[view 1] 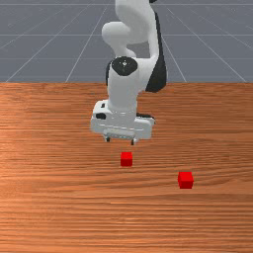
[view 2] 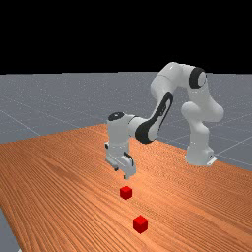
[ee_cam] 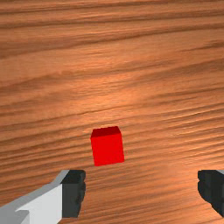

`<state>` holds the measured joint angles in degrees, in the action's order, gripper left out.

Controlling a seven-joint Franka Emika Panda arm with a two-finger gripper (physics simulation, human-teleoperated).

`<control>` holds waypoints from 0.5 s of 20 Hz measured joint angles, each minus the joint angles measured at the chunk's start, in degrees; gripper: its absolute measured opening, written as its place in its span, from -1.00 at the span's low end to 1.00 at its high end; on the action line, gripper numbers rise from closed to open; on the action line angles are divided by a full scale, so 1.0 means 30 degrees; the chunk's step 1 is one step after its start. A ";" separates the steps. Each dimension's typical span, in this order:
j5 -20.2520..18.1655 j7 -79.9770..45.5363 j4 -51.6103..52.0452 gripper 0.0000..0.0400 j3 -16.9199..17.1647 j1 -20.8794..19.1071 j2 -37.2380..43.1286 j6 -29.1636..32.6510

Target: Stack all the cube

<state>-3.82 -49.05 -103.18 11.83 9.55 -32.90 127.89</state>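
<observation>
Jaws on your robot hand are wide apart, and they have no cube in them. Your hand is up in the air, over the wooden surface. In the front view, one red cube sits close to the hand, a little nearer to that camera. You have another red cube over toward the front view's right, and it is nearer still to the camera. Both cubes sit flat on the surface. They are well apart, so you don't have a stack. In the far view, the cube close to your hand is the one farther back, and the other cube is in front of it, a bit to the far view's right. Look at the wrist view and you can see a red cube just past the open jaws. It is closer to one finger than to the other, and neither finger touches it.
</observation>
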 joint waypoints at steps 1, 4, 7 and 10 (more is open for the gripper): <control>0.0195 -0.0352 0.0593 0.94 0.0110 0.0130 -0.0887 0.0240; 0.0392 -0.1372 0.1378 0.99 0.0354 0.0407 -0.3071 0.2191; 0.0217 -0.1584 0.1393 1.00 0.0034 0.0635 -0.3709 0.2806; 0.0118 -0.1568 0.0823 1.00 -0.0094 0.0744 -0.3317 0.3064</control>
<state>-3.47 -53.76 -100.71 11.55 11.78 -42.85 137.08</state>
